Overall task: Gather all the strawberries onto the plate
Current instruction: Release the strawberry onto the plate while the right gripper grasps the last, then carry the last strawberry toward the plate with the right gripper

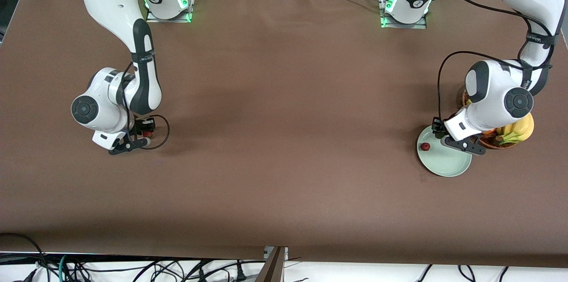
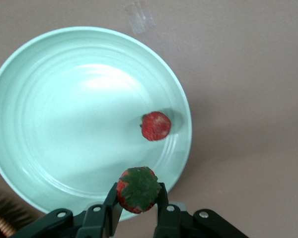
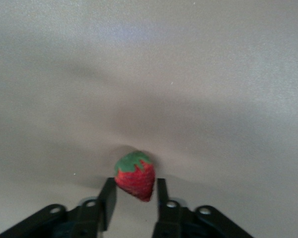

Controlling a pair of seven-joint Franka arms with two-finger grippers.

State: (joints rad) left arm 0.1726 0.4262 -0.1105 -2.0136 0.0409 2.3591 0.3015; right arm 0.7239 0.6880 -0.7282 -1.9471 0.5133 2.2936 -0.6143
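At lower right of the front view, left arm bent down over the plate [image 1: 448, 167]; left gripper [image 2: 138, 206] clamps a strawberry [image 2: 137, 189] above its rim, a loose strawberry [image 2: 156, 126] lying inside. At left, right gripper [image 3: 135, 198] low on the tablecloth [image 1: 284, 140], fingers still open around a third strawberry [image 3: 135, 177].

A brown-covered table [image 1: 284, 140] carries the scene. The mint-green plate [image 1: 448, 165] sits on it at the left arm's end, the wicker basket [image 1: 495, 142] touching the plate's rim, and a strawberry [image 3: 135, 177] lies well apart from the plate, toward the right arm's end.
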